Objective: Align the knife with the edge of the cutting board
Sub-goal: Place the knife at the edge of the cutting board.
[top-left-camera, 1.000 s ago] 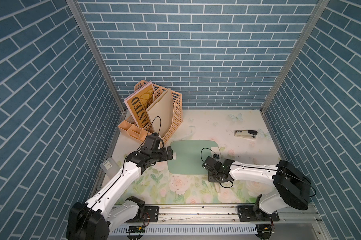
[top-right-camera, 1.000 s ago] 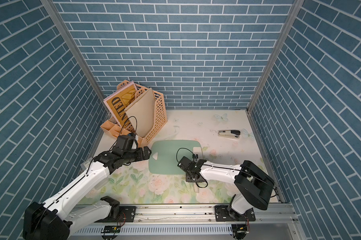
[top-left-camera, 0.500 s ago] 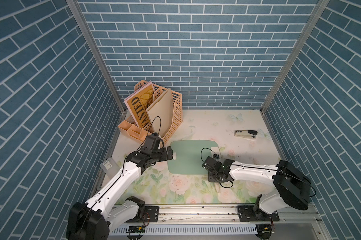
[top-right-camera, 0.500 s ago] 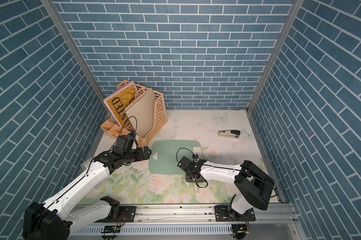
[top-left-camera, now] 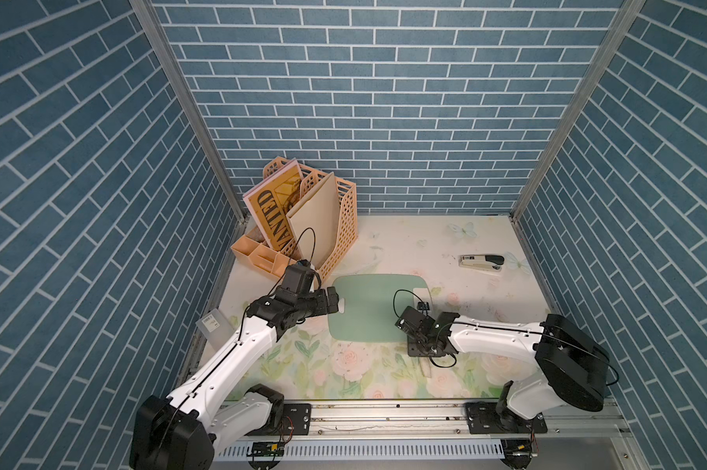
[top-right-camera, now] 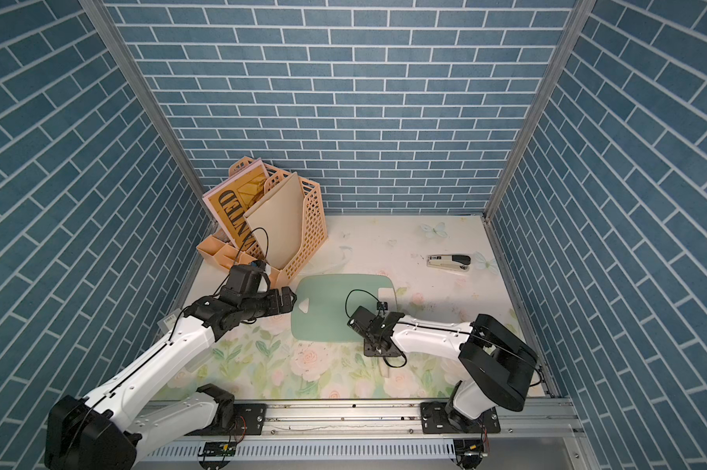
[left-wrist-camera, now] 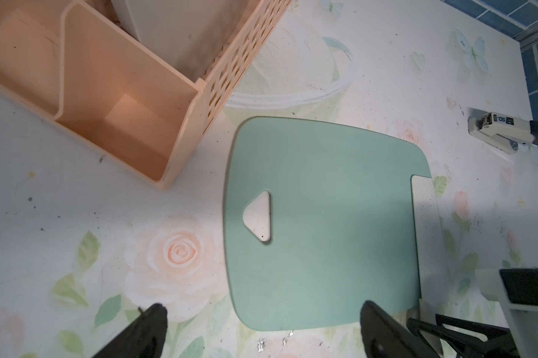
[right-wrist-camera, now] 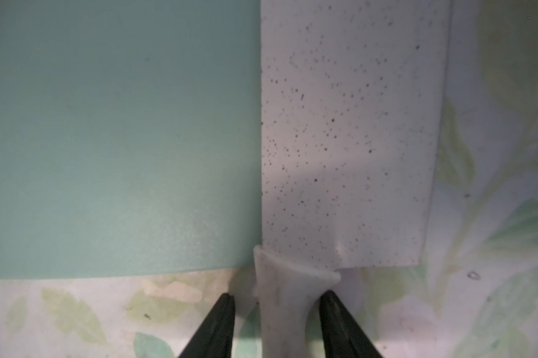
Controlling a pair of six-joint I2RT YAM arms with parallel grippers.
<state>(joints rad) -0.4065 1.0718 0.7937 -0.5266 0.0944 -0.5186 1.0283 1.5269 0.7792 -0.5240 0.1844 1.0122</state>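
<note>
Knife [right-wrist-camera: 339, 139], pale speckled cleaver, cream handle, lies along short edge of thin mint-green cutting board [right-wrist-camera: 106, 139], mid floral table [top-left-camera: 405, 244]. Right gripper [right-wrist-camera: 277, 294] jaws loosely straddle handle, unclamped; left gripper [left-wrist-camera: 263, 307] wide open, empty.

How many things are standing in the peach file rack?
2: a "WANTED" magazine and a plain beige board leaning in front of it. Others may be hidden behind them.
</note>
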